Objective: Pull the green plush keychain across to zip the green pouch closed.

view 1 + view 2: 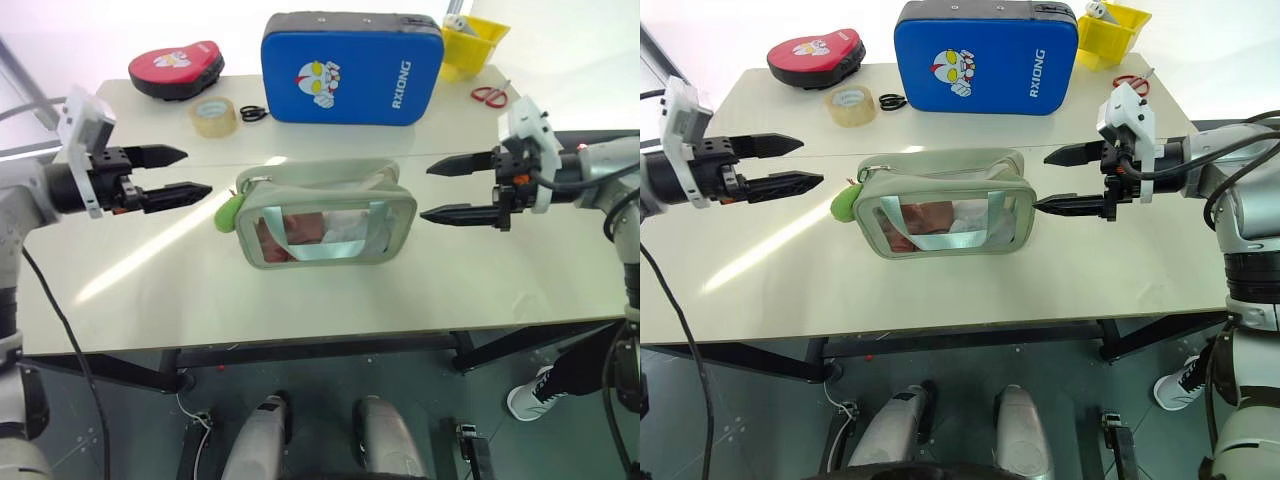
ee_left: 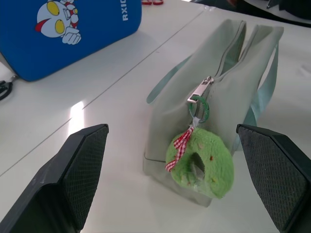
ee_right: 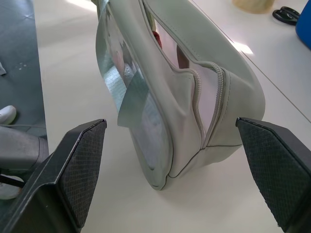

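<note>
Sage-green and soft, the green pouch (image 1: 325, 215) stands upright at the middle of the pale surface (image 1: 150, 290), its clear window panel facing the near edge and its light green straps draped across the front. The zip along its top is undone, the two sides gaping apart in the wrist views. The green plush keychain (image 1: 226, 212), a fuzzy lime charm with a red checked ribbon, hangs from the zip pull at the pouch's 9 o'clock end, resting against that end wall just above the surface. The left tool (image 1: 178, 175) hovers near the charm at 9 o'clock from the pouch, its two black fingers spread wide and gripping nothing, pointed toward the keychain but clear of it. The right tool (image 1: 450, 190) hangs at 3 o'clock from the pouch, likewise released, fingers well apart, tips just beside the pouch's far end without touching it. Behind the pouch, at 12 o'clock, a blue cartoon-printed pad (image 1: 352, 68) stands on edge. A roll of tape (image 1: 213, 116) and a pair of black scissors (image 1: 253, 113) lie at about 11 o'clock, with a red and black pad (image 1: 176, 68) farther out at 10 o'clock. A yellow bin (image 1: 473, 42) and red-handled scissors (image 1: 489, 95) sit toward 1 o'clock.
</note>
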Action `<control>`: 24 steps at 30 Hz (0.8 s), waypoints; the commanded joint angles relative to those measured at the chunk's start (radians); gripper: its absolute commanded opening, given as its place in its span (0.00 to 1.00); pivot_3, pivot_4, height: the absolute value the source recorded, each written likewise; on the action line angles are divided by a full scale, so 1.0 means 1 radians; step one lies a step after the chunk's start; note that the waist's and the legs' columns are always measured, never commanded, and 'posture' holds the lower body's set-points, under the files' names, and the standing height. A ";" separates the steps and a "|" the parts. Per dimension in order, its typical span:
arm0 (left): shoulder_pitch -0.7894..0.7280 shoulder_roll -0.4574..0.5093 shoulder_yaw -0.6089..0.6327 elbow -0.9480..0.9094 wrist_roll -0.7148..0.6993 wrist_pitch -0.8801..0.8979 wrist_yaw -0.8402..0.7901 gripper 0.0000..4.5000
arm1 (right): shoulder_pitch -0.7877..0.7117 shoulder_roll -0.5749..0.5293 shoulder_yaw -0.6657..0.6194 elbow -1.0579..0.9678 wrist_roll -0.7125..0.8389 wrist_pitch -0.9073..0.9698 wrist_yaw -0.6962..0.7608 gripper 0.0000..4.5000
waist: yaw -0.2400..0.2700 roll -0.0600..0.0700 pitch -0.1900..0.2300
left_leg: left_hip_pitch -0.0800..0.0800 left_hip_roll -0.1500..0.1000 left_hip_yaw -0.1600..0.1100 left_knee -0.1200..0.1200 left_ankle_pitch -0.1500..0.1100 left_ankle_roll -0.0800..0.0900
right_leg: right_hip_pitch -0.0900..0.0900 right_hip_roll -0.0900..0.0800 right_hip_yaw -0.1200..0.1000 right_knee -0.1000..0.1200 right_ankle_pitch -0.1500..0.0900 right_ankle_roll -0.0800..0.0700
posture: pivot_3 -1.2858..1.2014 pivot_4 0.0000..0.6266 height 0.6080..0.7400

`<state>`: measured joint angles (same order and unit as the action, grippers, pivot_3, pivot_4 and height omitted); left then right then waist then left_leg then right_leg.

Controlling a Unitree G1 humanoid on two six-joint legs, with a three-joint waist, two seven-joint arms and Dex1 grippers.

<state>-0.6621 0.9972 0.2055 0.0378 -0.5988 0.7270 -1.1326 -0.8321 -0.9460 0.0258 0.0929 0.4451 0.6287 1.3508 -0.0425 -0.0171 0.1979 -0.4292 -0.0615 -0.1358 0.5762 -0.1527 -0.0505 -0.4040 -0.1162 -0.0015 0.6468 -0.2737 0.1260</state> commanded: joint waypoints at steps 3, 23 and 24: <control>-0.021 0.028 0.032 -0.002 -0.003 0.006 0.008 1.00 | -0.041 0.010 -0.038 -0.014 0.020 -0.002 -0.016 0.98 | -0.001 0.000 0.000 | 0.000 0.000 0.000 0.000 0.000 0.000 | 0.000 0.000 0.000 0.000 0.000 0.000 | 0.52 0.24 1.00; -0.022 0.028 -0.024 0.008 0.039 -0.052 -0.035 1.00 | -0.047 0.128 0.057 -0.126 -0.037 -0.052 -0.130 0.98 | -0.002 0.000 0.000 | 0.000 0.000 0.001 0.000 0.000 0.000 | -0.001 0.002 0.001 0.001 0.000 0.000 | 0.52 0.24 1.00; -0.019 0.026 -0.024 0.007 0.040 -0.053 -0.034 1.00 | -0.046 0.136 0.062 -0.121 -0.045 -0.059 -0.132 0.98 | -0.001 0.000 0.000 | 0.000 0.000 0.001 0.000 0.000 0.000 | -0.002 0.002 0.001 0.001 0.000 0.000 | 0.52 0.24 1.00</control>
<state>-0.6742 1.0125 0.1704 0.0576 -0.5656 0.6909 -1.1614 -0.8465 -0.8065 0.1009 -0.0152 0.4116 0.5959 1.2274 -0.0437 -0.0170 0.1979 -0.4292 -0.0614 -0.1346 0.5762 -0.1526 -0.0504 -0.4055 -0.1143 -0.0005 0.6480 -0.2732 0.1255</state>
